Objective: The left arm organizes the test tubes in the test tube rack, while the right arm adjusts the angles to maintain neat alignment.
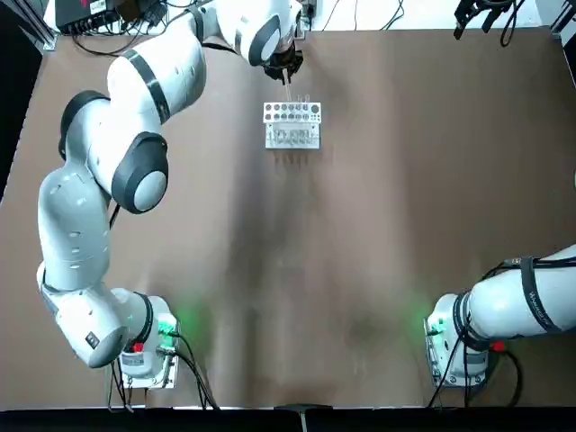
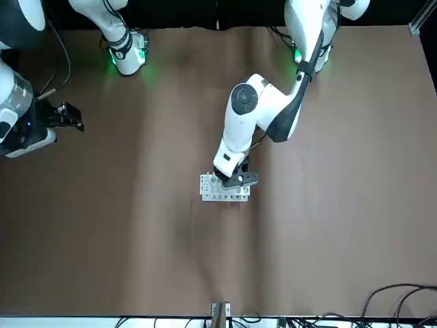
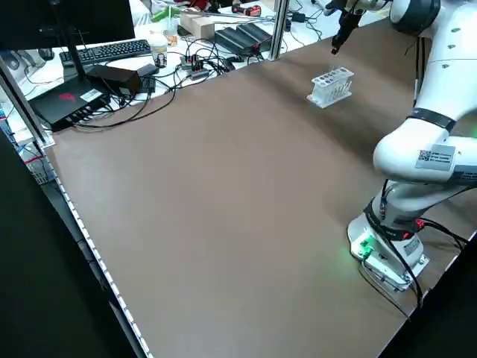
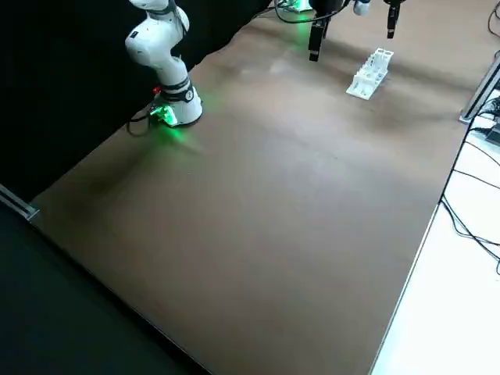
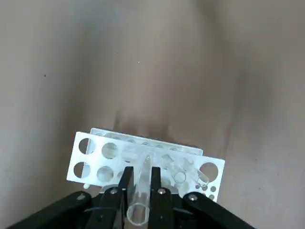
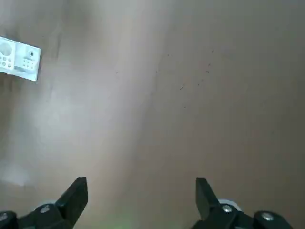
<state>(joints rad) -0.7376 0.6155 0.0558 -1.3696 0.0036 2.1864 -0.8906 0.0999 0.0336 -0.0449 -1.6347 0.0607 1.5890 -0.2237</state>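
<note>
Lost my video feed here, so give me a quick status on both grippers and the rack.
Left gripper shut on test tube, above rack. Right gripper open, well clear of it. Nothing in the way.

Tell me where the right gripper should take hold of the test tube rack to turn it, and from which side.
Probably the rack's short end walls, from above on its right end: the left gripper holds a test tube over the far row, and tubes stand in the holes. The right gripper hangs open, far off.
</note>
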